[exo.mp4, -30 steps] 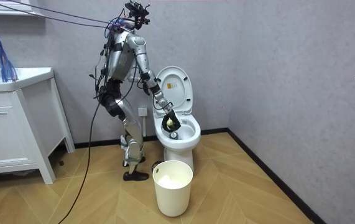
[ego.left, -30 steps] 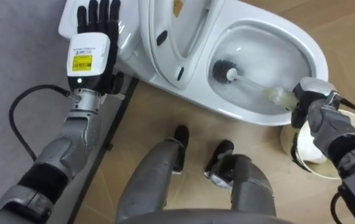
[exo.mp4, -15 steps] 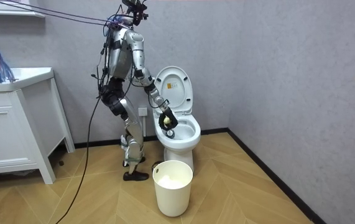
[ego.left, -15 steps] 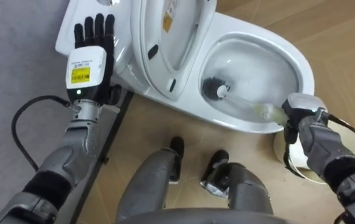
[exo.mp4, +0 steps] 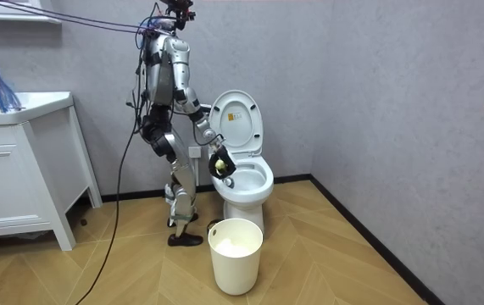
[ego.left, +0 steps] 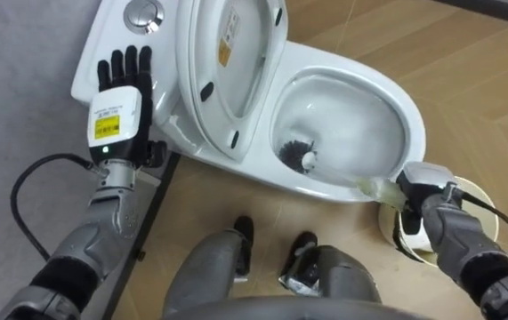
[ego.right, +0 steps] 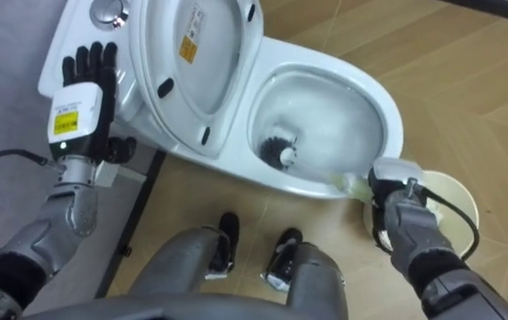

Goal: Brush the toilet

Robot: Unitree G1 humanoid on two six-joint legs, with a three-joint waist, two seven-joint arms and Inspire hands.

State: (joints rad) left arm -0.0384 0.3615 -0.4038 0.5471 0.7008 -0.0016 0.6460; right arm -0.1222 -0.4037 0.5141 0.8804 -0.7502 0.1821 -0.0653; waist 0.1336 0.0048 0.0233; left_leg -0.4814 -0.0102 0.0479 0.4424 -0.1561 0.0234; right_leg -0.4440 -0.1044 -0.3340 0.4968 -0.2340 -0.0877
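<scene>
The white toilet [ego.left: 411, 124] stands with its lid [ego.left: 227, 62] raised. A brush with a black head [ego.left: 299, 154] and a pale handle [ego.left: 374, 187] reaches into the bowl, the head against the near left wall. My right hand [ego.left: 424, 180] is at the bowl's near right rim, shut on the handle's end. My left hand [ego.left: 121, 96] is held up open beside the tank [ego.left: 111, 40], fingers straight. The right eye view shows the brush head [ego.right: 278, 152], right hand [ego.right: 394, 181] and left hand [ego.right: 78, 100] the same way. In the room view I stand at the toilet's [exo.mp4: 246, 174] left side.
A white waste bin [exo.mp4: 236, 254] stands on the wood floor in front of the toilet, and its rim [ego.left: 474, 197] shows just under my right arm. A white vanity cabinet [exo.mp4: 21, 169] is at the room view's left. The grey wall is behind the tank.
My right hand has drawn back toward me, dragging the brush head from the bowl's left wall to its near left wall. My torso has straightened and the eye views have shifted.
</scene>
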